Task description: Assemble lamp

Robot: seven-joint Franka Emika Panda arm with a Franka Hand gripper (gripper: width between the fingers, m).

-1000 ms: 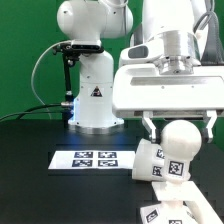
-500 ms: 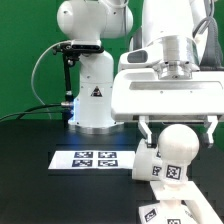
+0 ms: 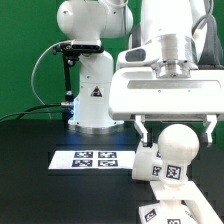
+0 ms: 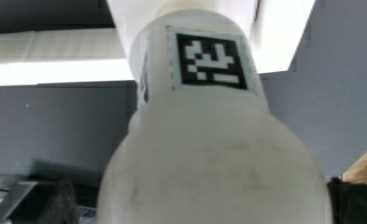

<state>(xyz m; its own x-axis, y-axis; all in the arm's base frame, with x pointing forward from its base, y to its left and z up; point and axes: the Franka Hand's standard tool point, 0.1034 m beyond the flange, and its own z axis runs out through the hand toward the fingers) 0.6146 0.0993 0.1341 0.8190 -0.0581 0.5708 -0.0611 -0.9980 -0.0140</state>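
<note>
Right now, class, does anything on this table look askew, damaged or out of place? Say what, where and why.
The shade looks askew. It sits tilted beside the upright bulb, on the exterior view's right, instead of standing level. I cannot tell whether the two touch. Nothing looks spilled or broken.

The premises were a robotics laboratory test cell. A plain green backdrop [image 3: 25,45] screened the rear. A white robot arm [image 3: 95,70] bearing a triangular warning label [image 3: 97,92] stood on a black counter [image 3: 30,185]. The marker board [image 3: 92,158] lay on that counter, and the bulb [image 3: 181,140] carried a similar printed tag.
</note>
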